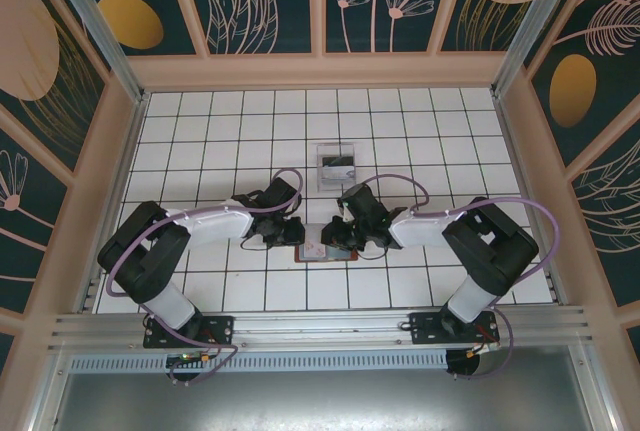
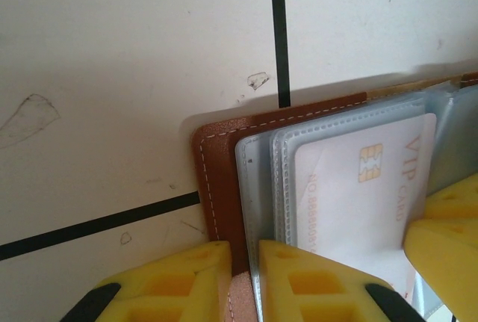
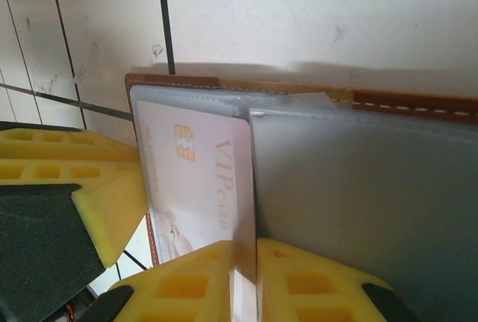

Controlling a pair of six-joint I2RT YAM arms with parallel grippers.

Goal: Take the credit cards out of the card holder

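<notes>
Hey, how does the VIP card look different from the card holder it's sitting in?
The VIP card is pale white with a gold chip and printed lettering; the card holder is brown leather with pale stitching. The card is smaller and tucked among clear sleeves, while the holder lies open on the tiled table. Both are flat rectangles with rounded corners.

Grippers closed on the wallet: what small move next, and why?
Probably slide the right gripper away from the left gripper: it seems to pinch the white plastic VIP card in its sleeve, while the left pins the brown leather card holder.
</notes>
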